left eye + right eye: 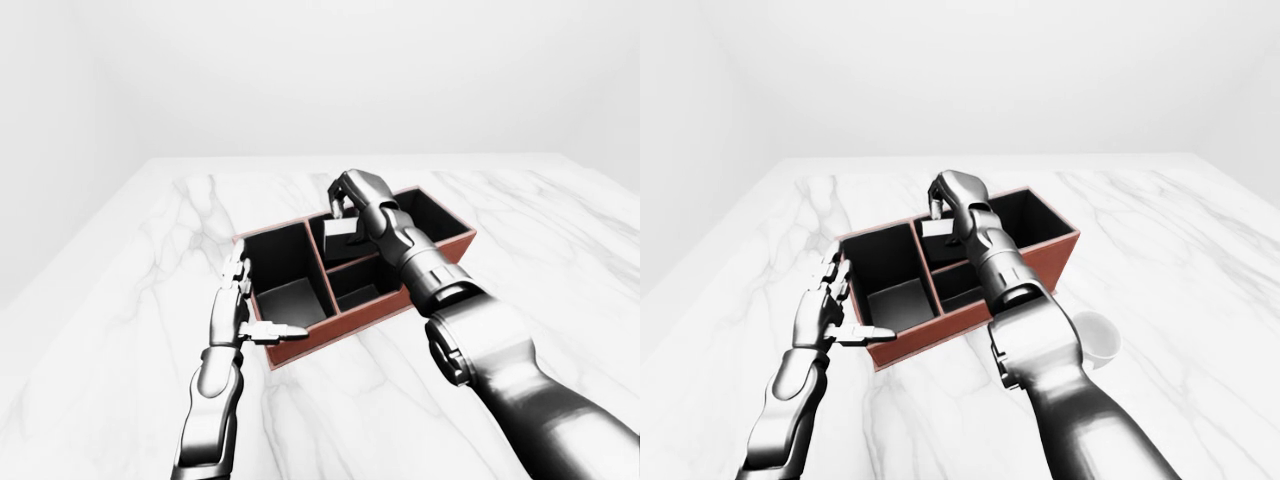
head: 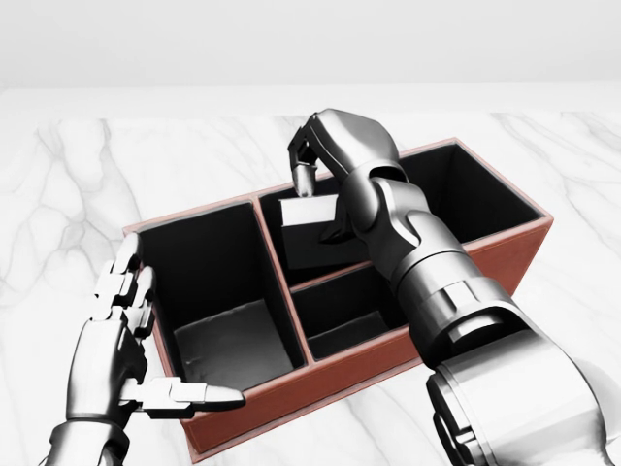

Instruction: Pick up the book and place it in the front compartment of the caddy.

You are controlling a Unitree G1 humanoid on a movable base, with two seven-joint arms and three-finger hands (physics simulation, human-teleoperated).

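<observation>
In the left-eye view I see the white marble bench [image 1: 150, 300] carrying the reddish-brown, black-lined caddy [image 1: 440, 252], a long box split into compartments; my left robot hand [image 1: 240, 312] sits at the caddy's left end, fingers spread, thumb lying along the lower rim; my right robot hand [image 1: 352, 196] reaches in from the lower right and hangs over the middle of the box.

In the head view the detail is better; the dark, thin book with a pale top edge [image 2: 312, 233] stands nearly upright in the upper middle compartment, leaning a little, its lower part down inside the walls; the right robot hand [image 2: 315, 160] is curled above it, one fingertip [image 2: 307, 178] just over the book's top edge, the thumb at the book's near face, by its right edge; I cannot tell whether the fingers actually clamp it; the left robot hand [image 2: 124, 335] is plainly apart, touching the caddy's outer left wall; the large left compartment and the lower middle one hold nothing I can make out.

In the right-eye view a pale round object [image 1: 1095, 338] lies on the bench just right of the caddy's lower corner, partly hidden by my right arm.
</observation>
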